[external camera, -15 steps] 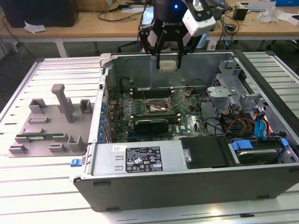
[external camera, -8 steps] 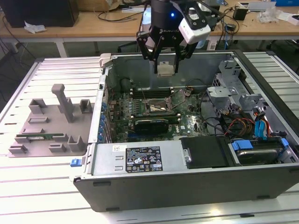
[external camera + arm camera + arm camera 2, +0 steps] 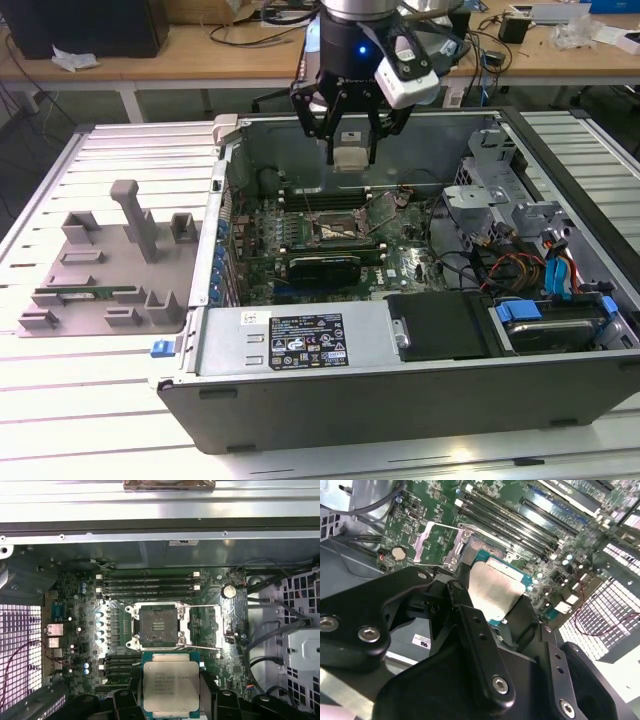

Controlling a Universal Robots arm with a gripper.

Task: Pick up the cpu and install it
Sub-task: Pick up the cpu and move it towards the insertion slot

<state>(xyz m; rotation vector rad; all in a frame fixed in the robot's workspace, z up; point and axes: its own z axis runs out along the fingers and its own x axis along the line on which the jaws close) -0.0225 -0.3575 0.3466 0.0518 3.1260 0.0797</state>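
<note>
- One open computer case (image 3: 300, 395): motherboard (image 3: 400, 255) inside, its socket (image 3: 158, 626) empty
- Grey tray (image 3: 95, 270) beside case holds memory stick (image 3: 85, 294)
- Gripper (image 3: 349, 150) above case, clamped on cpu (image 3: 171, 687), clear of socket

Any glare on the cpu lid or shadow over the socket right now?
First wrist view: cpu lid evenly lit, no glare; socket dim, no hard shadow. Second wrist view: lid pale, grille blown out bright. Exterior view: case interior dim below the gripper.

Arm (image 3: 350, 40), one: wrist vertical, pointing down. Gripper (image 3: 350, 152): black fingers (image 3: 327, 133) clamped on opposite edges of the cpu (image 3: 351, 161).
</note>
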